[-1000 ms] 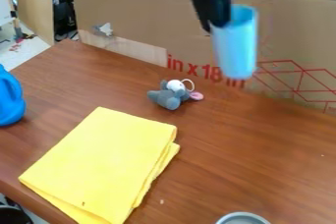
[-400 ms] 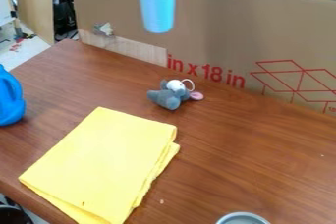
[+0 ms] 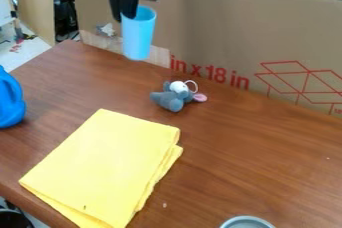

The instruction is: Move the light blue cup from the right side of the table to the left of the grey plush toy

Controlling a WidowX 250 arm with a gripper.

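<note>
The pincer (image 3: pixel 129 16) is gripping the light blue cup (image 3: pixel 137 38), moving it left and lower along the far side, so its transfer is apparently still continuing

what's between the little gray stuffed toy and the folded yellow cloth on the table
Only a narrow strip of bare brown tabletop separates the gray stuffed toy from the folded yellow cloth, as the camera view shows.
</note>
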